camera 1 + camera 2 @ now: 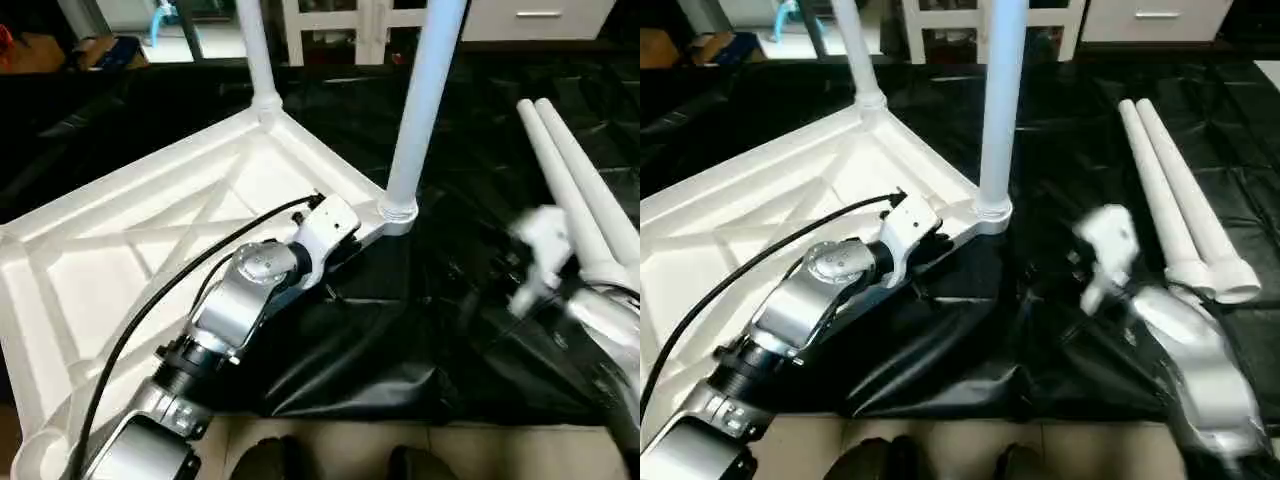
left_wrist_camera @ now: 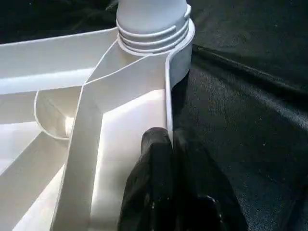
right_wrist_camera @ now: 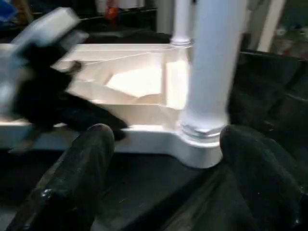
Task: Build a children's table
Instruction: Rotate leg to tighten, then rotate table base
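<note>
The children's table top lies upside down on a black sheet, ribs facing up. One leg stands in the near right corner socket, and another leg stands in the far corner. Two loose legs lie side by side on the sheet at the right. My left gripper is shut on the top's rim just short of that near right socket. My right gripper is open, fingers wide apart, facing the standing leg from a short distance with nothing between them.
The black sheet is creased and bunched near the front edge. A black cable loops over my left forearm. White furniture stands at the back. Pale floor runs along the near edge.
</note>
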`<state>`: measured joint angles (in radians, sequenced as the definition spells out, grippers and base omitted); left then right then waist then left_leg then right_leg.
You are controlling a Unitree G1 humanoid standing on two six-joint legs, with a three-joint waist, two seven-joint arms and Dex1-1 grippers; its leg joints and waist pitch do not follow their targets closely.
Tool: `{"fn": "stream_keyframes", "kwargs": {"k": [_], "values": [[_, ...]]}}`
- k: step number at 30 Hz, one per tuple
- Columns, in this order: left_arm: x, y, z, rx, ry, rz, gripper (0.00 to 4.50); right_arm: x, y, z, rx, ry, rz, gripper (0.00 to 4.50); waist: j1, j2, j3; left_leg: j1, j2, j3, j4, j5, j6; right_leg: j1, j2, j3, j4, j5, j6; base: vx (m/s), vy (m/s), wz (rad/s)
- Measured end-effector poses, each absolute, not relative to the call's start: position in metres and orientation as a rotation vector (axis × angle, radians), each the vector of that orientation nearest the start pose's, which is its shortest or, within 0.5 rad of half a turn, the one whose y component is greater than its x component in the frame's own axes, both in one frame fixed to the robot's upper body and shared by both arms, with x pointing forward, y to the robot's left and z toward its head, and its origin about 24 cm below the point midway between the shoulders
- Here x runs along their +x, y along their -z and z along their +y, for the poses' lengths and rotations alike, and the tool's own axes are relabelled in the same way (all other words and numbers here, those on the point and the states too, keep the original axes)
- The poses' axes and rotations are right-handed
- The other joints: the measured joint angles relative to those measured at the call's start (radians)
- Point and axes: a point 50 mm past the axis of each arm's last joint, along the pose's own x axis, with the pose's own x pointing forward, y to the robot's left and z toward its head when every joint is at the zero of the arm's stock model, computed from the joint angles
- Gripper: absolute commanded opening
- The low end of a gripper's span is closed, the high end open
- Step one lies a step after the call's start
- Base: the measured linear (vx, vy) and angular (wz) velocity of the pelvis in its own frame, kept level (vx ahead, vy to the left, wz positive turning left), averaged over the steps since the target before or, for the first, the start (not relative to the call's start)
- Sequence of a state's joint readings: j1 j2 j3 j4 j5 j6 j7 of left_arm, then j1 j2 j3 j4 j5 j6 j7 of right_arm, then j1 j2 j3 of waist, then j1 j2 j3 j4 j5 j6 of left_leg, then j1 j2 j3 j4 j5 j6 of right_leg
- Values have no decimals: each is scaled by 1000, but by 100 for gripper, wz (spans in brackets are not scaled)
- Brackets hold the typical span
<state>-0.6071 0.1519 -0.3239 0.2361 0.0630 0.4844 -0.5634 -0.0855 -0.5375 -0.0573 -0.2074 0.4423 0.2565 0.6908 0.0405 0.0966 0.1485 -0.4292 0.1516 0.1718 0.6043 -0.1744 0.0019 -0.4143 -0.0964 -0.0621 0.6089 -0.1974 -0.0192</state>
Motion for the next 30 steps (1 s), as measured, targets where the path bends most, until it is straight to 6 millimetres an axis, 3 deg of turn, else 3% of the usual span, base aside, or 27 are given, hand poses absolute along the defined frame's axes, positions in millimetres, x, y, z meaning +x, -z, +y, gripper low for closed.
{"fn": "stream_keyframes", "kwargs": {"k": [7,9,13,16,17,19,21,23,28,30], "values": [[340,-100,38,279,838,242,0,246,-92,-206,-149,-597,130,390,3,6,3,-5,0,4,-1,-2,-4,-1,-1,3,-3,0,0,0,0,0],[343,-103,29,226,840,225,0,244,-80,-207,-153,-529,191,390,11,13,6,-9,-1,6,-1,4,6,-3,-1,4,-3,1,1,0,0,0],[346,-111,13,150,849,185,0,245,-69,-201,-134,-452,226,390,18,26,10,-15,-7,8,-3,5,10,-11,-10,3,-3,1,1,0,0,0],[346,-118,8,78,858,139,0,246,-69,-200,-146,-435,229,390,18,29,9,-27,-10,9,-1,5,16,-23,-15,1,1,0,2,0,0,0],[346,-121,6,31,863,119,43,246,-69,-200,-149,-430,228,399,18,29,9,-30,-11,8,0,5,17,-25,-15,1,2,1,2,0,0,0],[345,-146,4,-99,905,19,50,246,-68,-200,-155,-418,227,399,20,28,10,-33,-10,7,5,4,19,-26,-16,-1,2,1,2,0,0,0],[343,-183,2,-153,949,-117,64,247,-67,-197,-161,-418,229,399,21,28,10,-32,-11,7,6,5,21,-23,-16,-1,2,1,2,0,0,0],[341,-201,3,-171,950,-192,84,247,-65,-192,-158,-429,232,399,18,27,10,-27,-11,8,6,5,22,-18,-17,1,2,1,2,0,0,0],[345,-185,11,-114,903,-140,100,249,-63,-188,-162,-436,241,399,10,21,14,-23,-11,8,6,7,21,-13,-17,1,0,5,7,0,0,0],[353,-182,34,-14,839,-123,100,252,-65,-181,-157,-455,225,399,-4,18,16,-23,-11,8,6,8,20,-14,-17,2,0,9,12,0,0,0]]}}
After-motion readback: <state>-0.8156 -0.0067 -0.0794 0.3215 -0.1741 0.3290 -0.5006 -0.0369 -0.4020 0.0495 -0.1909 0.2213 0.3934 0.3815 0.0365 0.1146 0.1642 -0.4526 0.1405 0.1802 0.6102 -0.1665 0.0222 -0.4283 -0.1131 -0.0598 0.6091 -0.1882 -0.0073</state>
